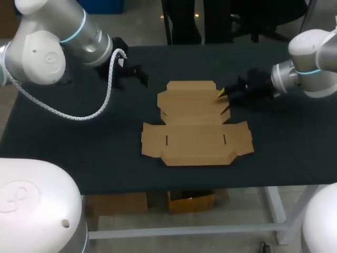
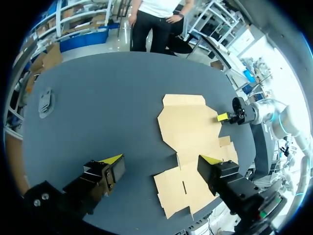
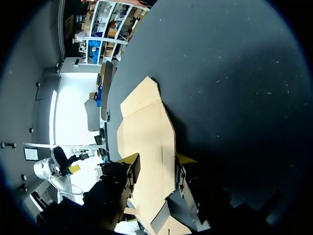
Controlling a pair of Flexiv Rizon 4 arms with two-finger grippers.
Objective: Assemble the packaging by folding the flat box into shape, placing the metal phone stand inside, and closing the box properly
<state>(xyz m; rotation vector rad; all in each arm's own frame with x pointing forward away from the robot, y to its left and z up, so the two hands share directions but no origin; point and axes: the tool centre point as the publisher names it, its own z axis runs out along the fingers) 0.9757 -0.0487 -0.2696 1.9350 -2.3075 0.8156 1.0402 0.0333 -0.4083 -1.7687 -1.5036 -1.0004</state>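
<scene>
The flat cardboard box (image 1: 195,126) lies unfolded in the middle of the table; it also shows in the left wrist view (image 2: 193,132) and the right wrist view (image 3: 146,127). My right gripper (image 1: 224,100) (image 3: 156,164) is low at the right edge of the box's far panel. Its fingers are apart, with that cardboard edge between them. My left gripper (image 1: 131,75) (image 2: 164,164) hangs wide open above the table's far left, holding nothing, with the box ahead of it. A grey metal phone stand (image 2: 46,102) lies flat on the table, off to the side of the left gripper.
The dark table (image 1: 79,153) has bare cloth on both sides of the box. A white coiled cable (image 1: 100,108) droops in a loop from my left arm to its wrist, above the table, left of the box.
</scene>
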